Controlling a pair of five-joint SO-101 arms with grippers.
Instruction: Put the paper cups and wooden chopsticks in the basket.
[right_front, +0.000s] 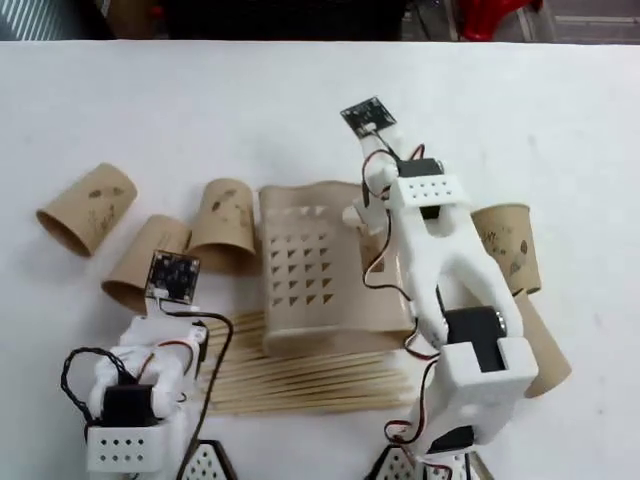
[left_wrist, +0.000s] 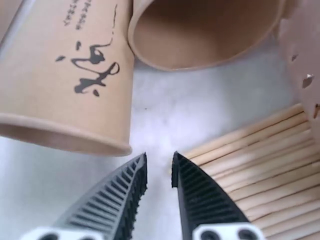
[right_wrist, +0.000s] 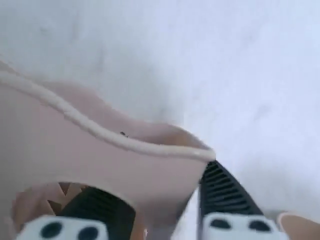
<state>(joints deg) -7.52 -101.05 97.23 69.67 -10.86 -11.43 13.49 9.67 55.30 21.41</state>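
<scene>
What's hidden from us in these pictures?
- High view: the right arm covers the basket's right side; what lies there is hidden.
- High view: chopsticks run under the basket, too fine to count.
- Left wrist view: the cup is cut off by the edge.

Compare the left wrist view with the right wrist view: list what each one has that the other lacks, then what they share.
Left wrist view: the left gripper, slightly open above the table, a printed cup and a second cup, both lying on their sides, and a row of chopsticks.
Right wrist view: the right gripper, one finger inside and one outside the basket wall, apparently closed on it.
Both: the basket and the white table. A tan sliver at the right wrist view's edge may be a cup.
</scene>
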